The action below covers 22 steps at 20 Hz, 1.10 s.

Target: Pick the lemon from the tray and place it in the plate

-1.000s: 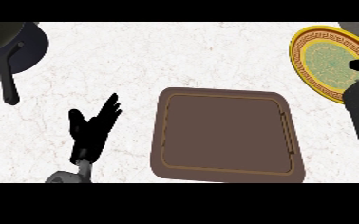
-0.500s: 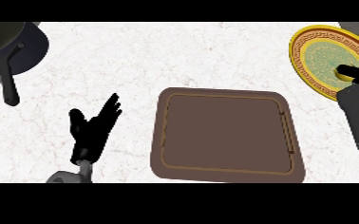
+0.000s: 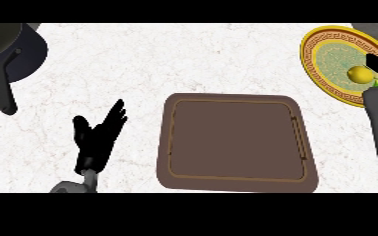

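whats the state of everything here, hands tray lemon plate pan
left hand, open, resting at lower left, fingers up
right hand, at the right edge beside the lemon, mostly out of view
lemon, off the tray, over the plate; held or set down, cannot tell
tray, holds nothing
plate, lying flat, partly cut off at right
dark pan, far left, handle toward the robot

Dark round pot point(image 3: 26, 47) at the upper left corner, cut off by the left and top edges. Long black handle point(image 3: 7, 92) running down from it along the left edge, ending in a rounded tip. White counter point(image 3: 184, 55) underneath, marbled with faint grey veins.
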{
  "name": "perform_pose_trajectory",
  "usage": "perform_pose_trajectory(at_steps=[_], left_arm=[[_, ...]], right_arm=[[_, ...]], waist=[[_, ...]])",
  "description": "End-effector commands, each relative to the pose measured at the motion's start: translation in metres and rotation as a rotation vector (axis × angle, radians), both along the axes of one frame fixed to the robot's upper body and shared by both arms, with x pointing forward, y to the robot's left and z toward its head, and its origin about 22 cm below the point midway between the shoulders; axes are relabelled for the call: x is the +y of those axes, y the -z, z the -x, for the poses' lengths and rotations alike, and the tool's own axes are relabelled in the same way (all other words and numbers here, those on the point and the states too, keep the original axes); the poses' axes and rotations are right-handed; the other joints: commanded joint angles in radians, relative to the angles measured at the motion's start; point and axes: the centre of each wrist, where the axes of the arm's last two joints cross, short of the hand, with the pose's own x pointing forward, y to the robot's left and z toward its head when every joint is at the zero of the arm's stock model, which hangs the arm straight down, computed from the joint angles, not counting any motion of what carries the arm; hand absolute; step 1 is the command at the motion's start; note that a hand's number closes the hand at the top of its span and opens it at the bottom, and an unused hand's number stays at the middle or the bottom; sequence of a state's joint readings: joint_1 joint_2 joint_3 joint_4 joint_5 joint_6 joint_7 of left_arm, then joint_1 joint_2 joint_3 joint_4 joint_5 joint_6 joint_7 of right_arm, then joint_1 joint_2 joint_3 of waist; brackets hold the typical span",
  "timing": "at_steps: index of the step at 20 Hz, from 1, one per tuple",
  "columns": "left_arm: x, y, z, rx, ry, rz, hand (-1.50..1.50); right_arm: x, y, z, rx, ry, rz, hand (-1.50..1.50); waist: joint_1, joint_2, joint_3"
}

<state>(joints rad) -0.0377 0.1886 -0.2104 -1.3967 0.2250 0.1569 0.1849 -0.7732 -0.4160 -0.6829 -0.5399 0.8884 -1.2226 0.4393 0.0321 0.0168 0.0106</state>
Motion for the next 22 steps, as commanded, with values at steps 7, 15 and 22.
perform_pose_trajectory(at_steps=[7,15,22], left_arm=[[0.014,0.011,0.008,0.025,-0.036,0.006,0.00],[0.022,0.001,0.010,0.016,-0.032,-0.004,0.00],[0.008,0.012,0.020,0.029,-0.030,0.011,0.00]], right_arm=[[0.008,0.013,0.044,-0.216,-0.232,-0.080,-1.50],[0.022,0.075,0.094,-0.176,-0.380,-0.112,-1.50],[0.063,0.092,0.117,-0.063,-0.380,-0.145,-1.50]], waist=[[-0.038,-0.015,-0.006],[-0.032,-0.017,-0.010],[-0.032,-0.018,-0.011]])
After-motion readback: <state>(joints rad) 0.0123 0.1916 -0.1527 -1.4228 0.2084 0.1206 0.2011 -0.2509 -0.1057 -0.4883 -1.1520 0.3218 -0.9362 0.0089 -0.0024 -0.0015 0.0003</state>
